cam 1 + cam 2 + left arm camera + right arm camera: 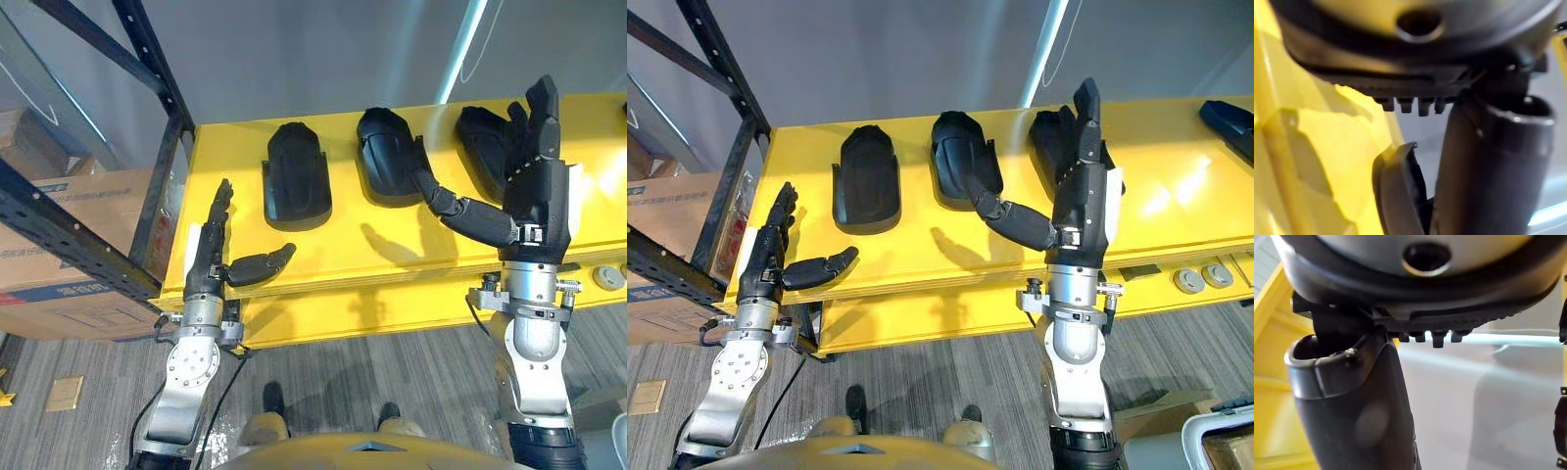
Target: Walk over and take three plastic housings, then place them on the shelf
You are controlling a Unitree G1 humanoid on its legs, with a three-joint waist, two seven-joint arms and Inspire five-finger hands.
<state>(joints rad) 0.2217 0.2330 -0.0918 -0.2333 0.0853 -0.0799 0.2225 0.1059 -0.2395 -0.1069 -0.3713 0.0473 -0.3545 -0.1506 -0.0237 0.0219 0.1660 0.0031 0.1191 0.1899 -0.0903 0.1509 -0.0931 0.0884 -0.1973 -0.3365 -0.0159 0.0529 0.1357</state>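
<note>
Black plastic housings on yellow shelf, right hand by third from left

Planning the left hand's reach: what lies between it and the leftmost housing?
Bare yellow shelf surface alone separates the left hand from the leftmost housing, seen in the left eye view.

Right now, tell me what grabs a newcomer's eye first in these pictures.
Four black plastic housings lie in a row on the bright yellow shelf: the left housing, the middle housing, the right housing and one farther right. The right hand is raised over the right housing, fingers straight, thumb stretched toward the middle housing. The left hand is open at the shelf's left end, holding nothing.
</note>
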